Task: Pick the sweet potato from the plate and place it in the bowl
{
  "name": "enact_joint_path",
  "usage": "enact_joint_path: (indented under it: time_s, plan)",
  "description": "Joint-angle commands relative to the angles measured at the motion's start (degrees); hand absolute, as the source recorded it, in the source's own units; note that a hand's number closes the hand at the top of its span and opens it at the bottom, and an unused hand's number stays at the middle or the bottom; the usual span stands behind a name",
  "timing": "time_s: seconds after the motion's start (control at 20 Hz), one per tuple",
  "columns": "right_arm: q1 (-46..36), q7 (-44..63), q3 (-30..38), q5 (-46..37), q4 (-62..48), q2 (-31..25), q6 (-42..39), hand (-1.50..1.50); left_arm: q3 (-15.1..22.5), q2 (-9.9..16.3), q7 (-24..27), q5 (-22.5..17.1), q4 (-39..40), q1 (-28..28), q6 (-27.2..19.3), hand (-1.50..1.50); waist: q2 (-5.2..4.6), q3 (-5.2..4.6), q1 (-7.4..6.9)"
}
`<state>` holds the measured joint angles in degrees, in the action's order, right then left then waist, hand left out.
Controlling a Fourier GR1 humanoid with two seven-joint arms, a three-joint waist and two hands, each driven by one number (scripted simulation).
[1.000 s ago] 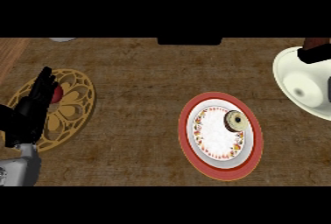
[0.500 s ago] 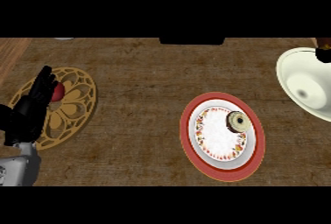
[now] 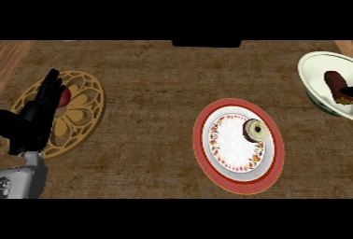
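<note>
a brown wooden counter top (image 3: 151, 93) is seen from steeply above. near the centre, slightly toward four o'clock, a red-rimmed plate (image 3: 238, 184) is set, with a white inner dish edged in a red and yellow pattern. on that dish, toward its two o'clock side, a small round item with a pale ring and dark centre (image 3: 254, 130) is seen; what it is cannot be told.

at the three o'clock edge, a pale bowl with a green rim (image 3: 312, 74) is partly cut off by the frame. inside it a dark reddish-brown elongated sweet potato (image 3: 338, 87) is lying, touching the bowl's inner wall.

at nine o'clock a golden openwork trivet with a petal pattern (image 3: 79, 112) is laid flat. over its left part the left hand (image 3: 34, 116) is shown, black, fingers straight and pointing toward twelve o'clock, holding nothing, with the grey forearm (image 3: 21, 182) entering from the lower edge. a small red object (image 3: 65, 96) is glimpsed just beside the fingers. of the right hand only a black fingertip is seen, over the bowl.
</note>
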<state>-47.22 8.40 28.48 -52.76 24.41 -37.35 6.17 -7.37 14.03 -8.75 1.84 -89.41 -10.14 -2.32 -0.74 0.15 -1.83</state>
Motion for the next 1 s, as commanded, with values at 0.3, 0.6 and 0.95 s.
enact_joint_path:
  time_s: [0.3,0.6,0.95]
  plan:
    - [-1.6,-15.8,18.2,19.9,-0.2,-1.4,2.4,-1.5,0.2,-0.9,-1.0,0.0,-2.0,2.0,-0.5,0.0,0.55,0.18,1.14]
    - [3.3,-21.7,27.6,30.7,-1.1,-7.7,-5.9,-1.5,-2.2,1.3,0.6,-0.5,-0.1,1.1,0.4,0.0,0.52,-0.01,1.96]
    - [14.7,-23.4,30.6,36.7,-3.8,-15.5,-18.4,-1.5,-1.6,-0.1,0.8,0.2,0.4,1.3,-0.1,0.0,0.63,-0.07,1.95]
